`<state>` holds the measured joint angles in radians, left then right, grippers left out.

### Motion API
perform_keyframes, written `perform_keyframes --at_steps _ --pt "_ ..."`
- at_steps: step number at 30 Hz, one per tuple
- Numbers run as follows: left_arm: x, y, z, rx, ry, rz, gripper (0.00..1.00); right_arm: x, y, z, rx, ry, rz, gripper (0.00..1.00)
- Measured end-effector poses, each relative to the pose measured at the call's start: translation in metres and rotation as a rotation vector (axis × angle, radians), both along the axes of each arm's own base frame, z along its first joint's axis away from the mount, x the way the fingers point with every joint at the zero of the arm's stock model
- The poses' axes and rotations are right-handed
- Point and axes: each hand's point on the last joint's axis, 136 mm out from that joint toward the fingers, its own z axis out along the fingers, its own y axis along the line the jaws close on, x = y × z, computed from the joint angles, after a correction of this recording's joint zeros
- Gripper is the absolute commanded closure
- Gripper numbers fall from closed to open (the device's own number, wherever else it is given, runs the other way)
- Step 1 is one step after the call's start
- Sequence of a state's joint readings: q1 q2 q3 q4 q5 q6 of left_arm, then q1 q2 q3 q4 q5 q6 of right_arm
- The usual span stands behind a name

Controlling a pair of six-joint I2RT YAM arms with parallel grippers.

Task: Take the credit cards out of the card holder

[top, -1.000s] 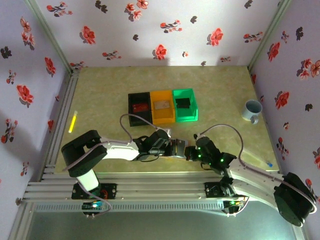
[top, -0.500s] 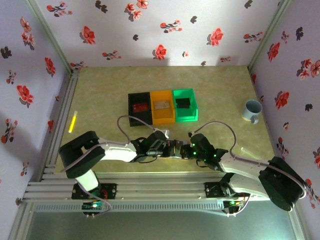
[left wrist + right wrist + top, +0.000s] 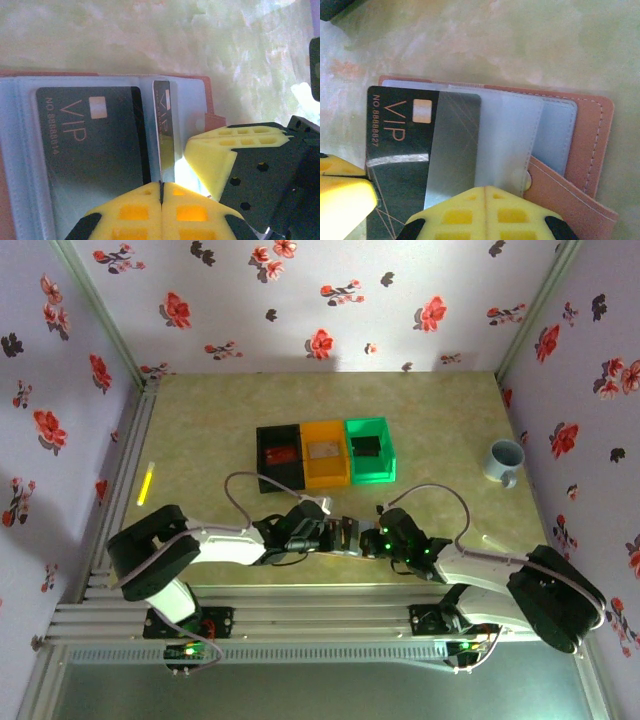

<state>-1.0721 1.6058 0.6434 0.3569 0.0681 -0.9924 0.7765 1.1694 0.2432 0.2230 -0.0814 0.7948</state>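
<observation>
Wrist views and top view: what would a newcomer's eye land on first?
The pinkish card holder lying open near the table's front edge, with the left gripper pinching a black VIP card partly out of its clear sleeve. The right gripper is shut at the holder's edge. Behind stands a row of black, orange and green bins.

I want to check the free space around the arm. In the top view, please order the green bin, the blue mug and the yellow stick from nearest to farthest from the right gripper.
From the right gripper:
1. green bin, just beyond it
2. blue mug, at the right
3. yellow stick, at the far left edge
</observation>
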Motion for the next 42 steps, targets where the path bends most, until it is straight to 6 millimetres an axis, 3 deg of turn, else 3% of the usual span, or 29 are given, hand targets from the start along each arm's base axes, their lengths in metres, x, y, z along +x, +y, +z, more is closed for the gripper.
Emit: perform_keyframes --at_steps 21,27,33,38,42 --pt "0.005 0.031 0.013 -0.034 -0.022 0.055 1.00 0.004 0.003 0.000 -0.010 0.005 0.001 1.00" --pt "0.008 0.036 0.032 -0.081 -0.052 0.070 1.00 0.002 0.000 0.014 -0.025 -0.010 0.015 0.99" --pt "0.011 0.042 0.055 -0.128 -0.080 0.075 1.00 0.004 -0.001 0.049 0.002 -0.090 0.029 0.74" --pt "0.003 0.052 0.047 -0.109 -0.060 0.046 1.00 -0.001 -0.001 0.065 0.036 -0.131 0.056 0.53" --pt "-0.007 0.060 0.041 -0.110 -0.042 0.016 1.00 -0.007 0.005 0.077 0.117 -0.170 0.095 0.44"
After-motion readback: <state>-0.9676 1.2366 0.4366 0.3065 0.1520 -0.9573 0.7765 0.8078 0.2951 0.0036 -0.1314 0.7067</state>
